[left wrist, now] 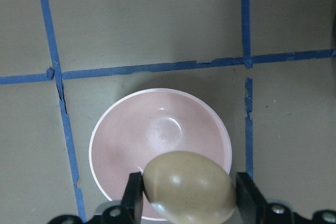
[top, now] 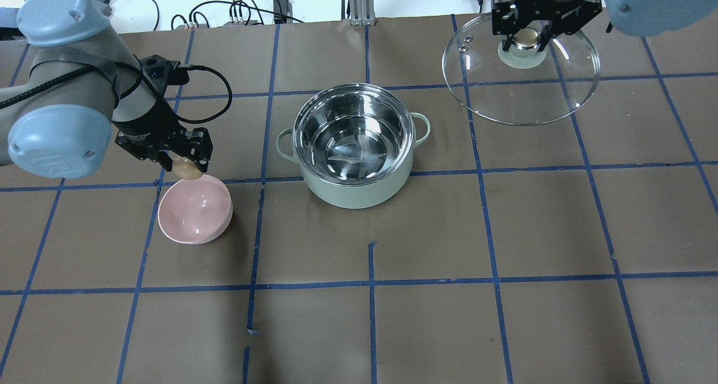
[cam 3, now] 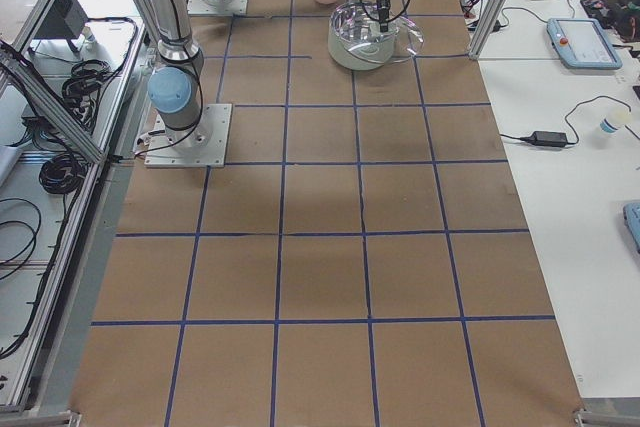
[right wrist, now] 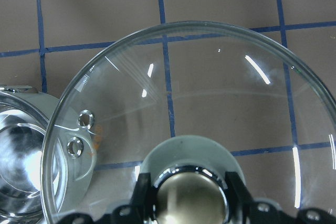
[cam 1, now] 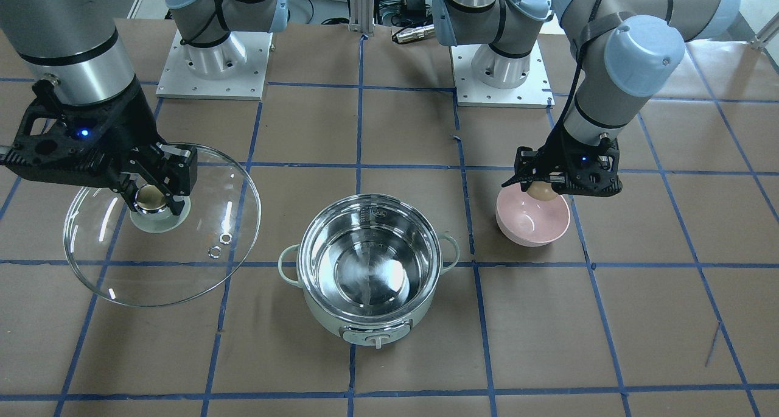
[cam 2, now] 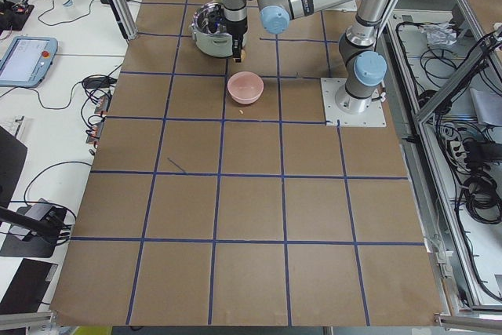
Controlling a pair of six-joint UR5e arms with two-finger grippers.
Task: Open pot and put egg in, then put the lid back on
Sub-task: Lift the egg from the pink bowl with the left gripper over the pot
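Note:
The mint-green pot [top: 355, 148] stands open in the middle of the table, its steel interior empty; it also shows in the front view [cam 1: 370, 271]. My left gripper [top: 188, 168] is shut on the brown egg [top: 188, 170] and holds it well above a pink bowl [top: 195, 209]. The left wrist view shows the egg [left wrist: 189, 186] between the fingers over the bowl [left wrist: 160, 129]. My right gripper [top: 527, 36] is shut on the metallic knob of the glass lid [top: 521, 92], held in the air to the pot's right. The lid [right wrist: 210, 108] fills the right wrist view.
Blue tape lines grid the brown table cover. The arm bases [cam 1: 213, 58] stand at the robot's side of the table. Desks with pendants and cables flank the table ends in the side views.

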